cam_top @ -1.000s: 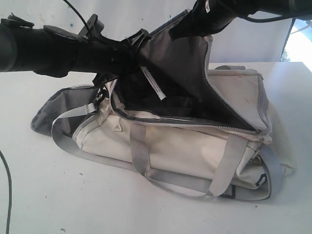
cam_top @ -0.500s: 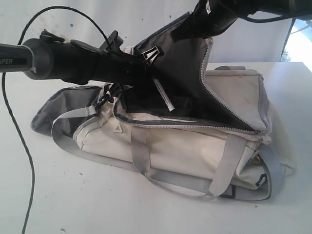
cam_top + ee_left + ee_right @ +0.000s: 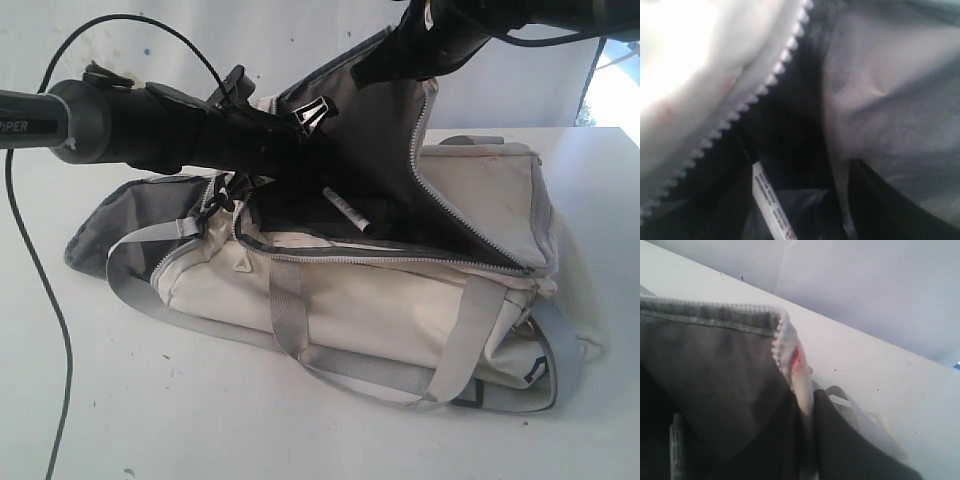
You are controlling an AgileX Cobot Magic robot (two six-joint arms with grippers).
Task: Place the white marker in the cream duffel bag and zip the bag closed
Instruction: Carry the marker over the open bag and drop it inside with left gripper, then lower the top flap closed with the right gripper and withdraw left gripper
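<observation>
Though the marker point(image 3: 343, 208) is light and stiff, the bag point(image 3: 400, 310) is limp: right jaws pinch its flap point(image 3: 385, 130) at 12 o'clock, likely best hold; left jaws are open.

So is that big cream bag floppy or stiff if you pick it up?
Probably floppy: the cream duffel bag sags and creases, and its lifted flap drapes in folds. Its grey straps lie limp on the table, so they would likely dangle. It may be light for its size, since the inside looks mostly empty.
</observation>
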